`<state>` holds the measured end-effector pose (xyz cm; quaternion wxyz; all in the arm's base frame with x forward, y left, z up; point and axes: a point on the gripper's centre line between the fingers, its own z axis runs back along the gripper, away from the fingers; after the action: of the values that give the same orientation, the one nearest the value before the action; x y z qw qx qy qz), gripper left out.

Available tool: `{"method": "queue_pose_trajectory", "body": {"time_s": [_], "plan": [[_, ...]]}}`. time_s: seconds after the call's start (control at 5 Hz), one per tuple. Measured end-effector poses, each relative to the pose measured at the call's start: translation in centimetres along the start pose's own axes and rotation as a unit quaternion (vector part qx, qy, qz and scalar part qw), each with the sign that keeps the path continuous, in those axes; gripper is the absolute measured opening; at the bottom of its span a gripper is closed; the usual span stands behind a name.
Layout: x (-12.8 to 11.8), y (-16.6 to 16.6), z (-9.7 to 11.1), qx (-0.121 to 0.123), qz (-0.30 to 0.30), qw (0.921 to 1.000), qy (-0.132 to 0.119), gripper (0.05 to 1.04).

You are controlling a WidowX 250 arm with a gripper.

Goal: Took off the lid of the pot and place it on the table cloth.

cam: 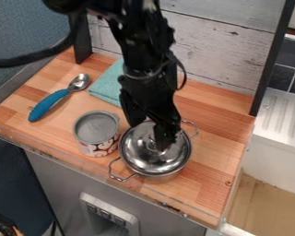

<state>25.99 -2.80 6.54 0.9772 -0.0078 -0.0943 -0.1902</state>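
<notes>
see a counter [221,129] of wood, laid in strips of pale and reddish brown, edged at the front with a clear strip and marked with dark stains there. behind it, see a wall [217,53] of pale, weathered planks between two dark posts. to the left, find a blue-grey panel [26,27]; to the right, dark tiles [288,76] with light joints, above a white, ribbed drainboard [279,120]. below the counter, see a grey front [57,179] with a row of small switches [105,214] in a pale frame. on the cup [96,148], beside the pot [165,174], find a print in red, white and black, too small to make out. look near the counter's middle for the pot, a steel one with a wire handle at each side, and on top of it the lid [136,147], shiny and domed. at the back, partly behind the black arm [147,53], see the cloth [105,86], teal and flat on the wood. left of that, find a spoon [50,103] with a blue handle, bowl towards the wall. see the gripper [152,135] hanging down over the lid, at its middle; cannot tell whether spread, together or clamped on the lid's knob.
</notes>
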Motion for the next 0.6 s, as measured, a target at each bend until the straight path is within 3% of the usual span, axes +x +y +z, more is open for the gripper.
{"method": "queue_pose_trajectory", "body": {"time_s": [0.2, 0.4, 0.6], "plan": [[0.02, 0.1, -1.73, 0.008, 0.008, 0.9997, 0.02, 1.0], [0.46, 0.3, -2.3, 0.016, 0.011, 0.9995, 0.023, 0.95], [0.78, 0.32, -2.27, 0.018, 0.012, 0.9996, 0.016, 0.684]]}}
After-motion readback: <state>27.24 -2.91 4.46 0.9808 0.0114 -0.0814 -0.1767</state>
